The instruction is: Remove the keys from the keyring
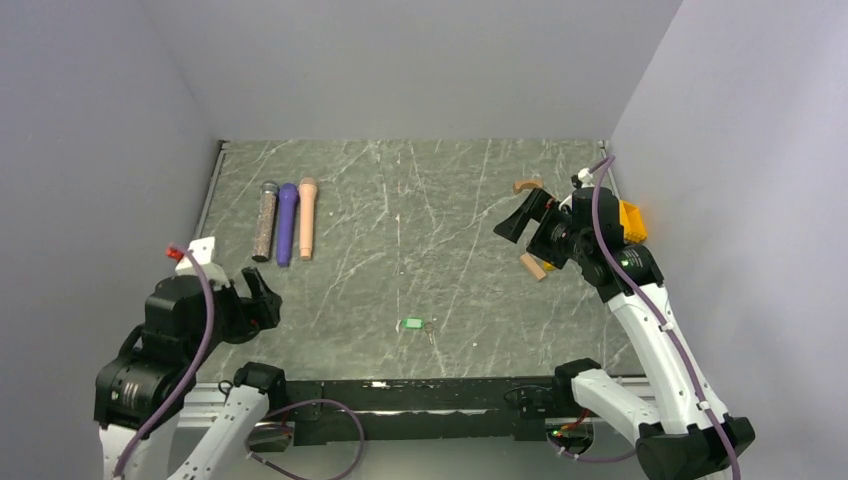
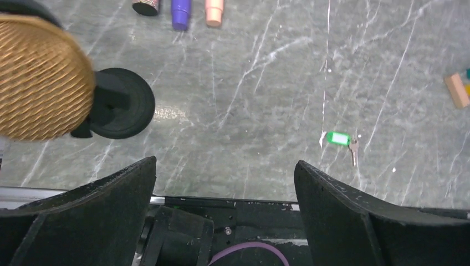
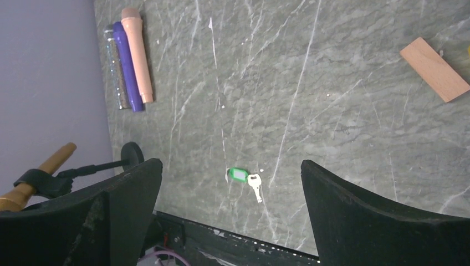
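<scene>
A small bright green tag [image 1: 411, 323] lies flat near the table's front edge, with one silvery key [image 1: 428, 327] beside it. Both also show in the left wrist view, the tag [image 2: 337, 138] and the key [image 2: 353, 151], and in the right wrist view, the tag [image 3: 239, 175] and the key [image 3: 255, 186]. The keyring joining them is too thin to make out. My left gripper [image 1: 262, 305] is open and empty at the front left, far from the tag. My right gripper [image 1: 522, 235] is open and empty, raised at the right.
Three microphones, glittery [image 1: 265, 220], purple [image 1: 287, 222] and peach [image 1: 307, 217], lie side by side at the back left. A gold-mesh microphone [image 2: 39, 83] on a round black stand base [image 2: 122, 102] sits by my left arm. Wooden blocks [image 1: 532, 266] and a yellow block [image 1: 631, 220] lie at the right.
</scene>
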Available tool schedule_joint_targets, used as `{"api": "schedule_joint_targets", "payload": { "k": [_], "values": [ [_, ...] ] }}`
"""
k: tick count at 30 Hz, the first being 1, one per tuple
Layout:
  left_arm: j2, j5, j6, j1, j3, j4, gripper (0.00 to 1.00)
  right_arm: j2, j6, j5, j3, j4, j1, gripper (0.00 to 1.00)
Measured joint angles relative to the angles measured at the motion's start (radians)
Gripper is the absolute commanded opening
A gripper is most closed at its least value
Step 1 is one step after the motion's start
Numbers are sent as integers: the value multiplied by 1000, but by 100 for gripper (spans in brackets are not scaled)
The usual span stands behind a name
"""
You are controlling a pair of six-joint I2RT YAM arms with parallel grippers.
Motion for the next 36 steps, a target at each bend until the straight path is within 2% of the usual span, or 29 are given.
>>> {"api": "schedule_joint_targets", "payload": {
  "k": [3,5,8,11,16,19,26,30,36],
  "values": [
    [-74,-48,-31,0,-6,3,98,11,-12,-13,0,-3,0,100],
    [-182,-44,-41,0,-38,37,98,23,-18,-22,2,-3,0,100],
    [-311,-15,-33,-1,-73,81,98,40,-25,-39,14,2,0,100],
    [-335,46,5,-1,-81,120,99,61,-29,-60,35,17,0,100],
    [-194,236,85,-1,-118,194,99,105,-48,-91,95,32,2,100],
    [-114,342,129,-1,-178,260,94,117,-64,-96,135,33,3,100],
    [-20,526,190,-32,-309,403,90,83,-81,-105,163,26,3,100],
    [53,557,209,-102,-349,517,88,11,-80,-112,123,13,3,100],
    [245,534,270,-308,-384,694,86,-81,-83,-117,89,-55,3,100]
  ]
}}
